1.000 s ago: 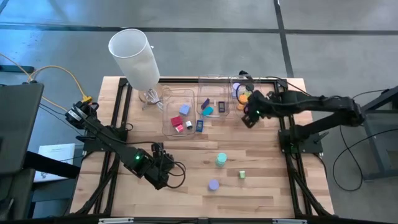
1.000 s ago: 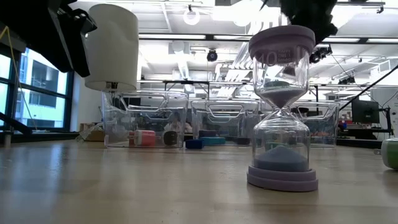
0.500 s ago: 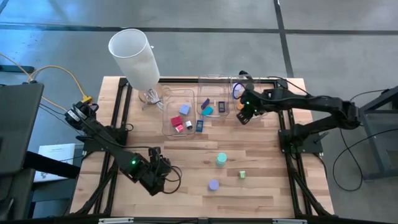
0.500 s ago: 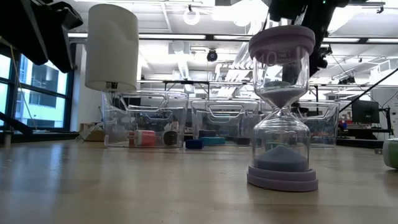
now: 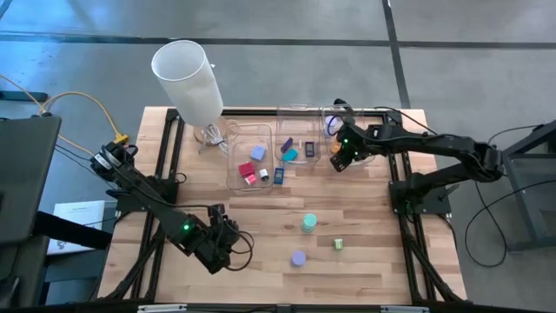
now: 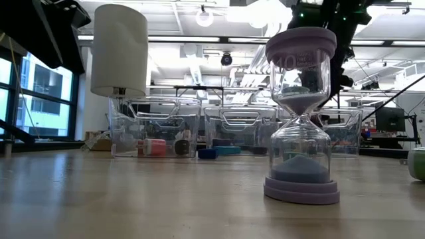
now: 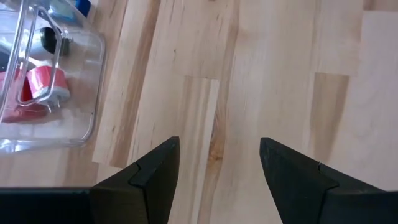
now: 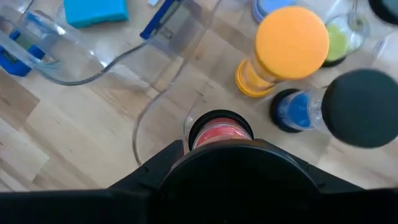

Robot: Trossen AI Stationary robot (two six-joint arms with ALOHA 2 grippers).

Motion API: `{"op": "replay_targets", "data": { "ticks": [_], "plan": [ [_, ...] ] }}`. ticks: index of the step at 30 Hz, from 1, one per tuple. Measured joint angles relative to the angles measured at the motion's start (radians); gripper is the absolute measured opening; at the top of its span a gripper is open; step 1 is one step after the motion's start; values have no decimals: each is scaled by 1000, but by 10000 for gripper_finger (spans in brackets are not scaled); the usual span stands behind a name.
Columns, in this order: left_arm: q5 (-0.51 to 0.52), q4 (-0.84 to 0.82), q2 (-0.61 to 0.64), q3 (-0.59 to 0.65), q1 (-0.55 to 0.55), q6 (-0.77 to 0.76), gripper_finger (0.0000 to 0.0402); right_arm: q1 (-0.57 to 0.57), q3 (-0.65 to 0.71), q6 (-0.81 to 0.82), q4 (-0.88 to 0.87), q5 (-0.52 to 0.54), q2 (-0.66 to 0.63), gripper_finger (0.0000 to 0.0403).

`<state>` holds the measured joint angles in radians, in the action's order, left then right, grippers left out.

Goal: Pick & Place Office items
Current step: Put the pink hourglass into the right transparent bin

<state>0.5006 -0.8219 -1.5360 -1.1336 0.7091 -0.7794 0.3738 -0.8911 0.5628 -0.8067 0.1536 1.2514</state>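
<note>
My right arm reaches across the back right of the table [image 5: 261, 217], wrist bent down, right gripper [image 5: 340, 158] at the front edge of the right bin [image 5: 331, 117]. Fingers are narrow, clamped on a black timer [image 8: 221, 132]: an upright hourglass with round dark caps, clear glass and red sand. Its top cap fills the gap between my fingers and its lower end hangs by the bin's clear curved wall; I can't tell whether it is inside the rim. Just beyond it in that bin stand an orange timer [image 8: 291, 43] with a smooth round cap and a blue timer [image 8: 348, 112] with a black cap.

My left arm waits low at the front left, left gripper [image 7: 219, 144] pointing down at bare wood planks. Fingers are half open and hold nothing. A red block [image 7: 43, 84] lies in the corner of the left bin [image 5: 234, 169], apart from them.

Middle bin [image 5: 291, 117] holds flat teal and dark blue rectangles. Loose on the wood at front centre, well apart from both grippers: a teal timer [image 5: 309, 223], a small green piece [image 5: 338, 244] and a lavender timer [image 6: 300, 113] with matte caps and clear glass. A tall white cylinder [image 5: 187, 78] stands at the back left.
</note>
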Motion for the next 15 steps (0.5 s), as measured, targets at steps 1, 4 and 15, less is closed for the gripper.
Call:
{"op": "replay_targets", "data": {
  "ticks": [1,4,15],
  "plan": [
    [0,0,0,0,0,0,214,3,7,11,8,-4,0,175],
    [0,0,0,0,0,1,214,12,22,45,23,-5,0,175],
    [2,0,0,0,-6,49,214,44,24,134,34,-35,64,176]
  ]
}}
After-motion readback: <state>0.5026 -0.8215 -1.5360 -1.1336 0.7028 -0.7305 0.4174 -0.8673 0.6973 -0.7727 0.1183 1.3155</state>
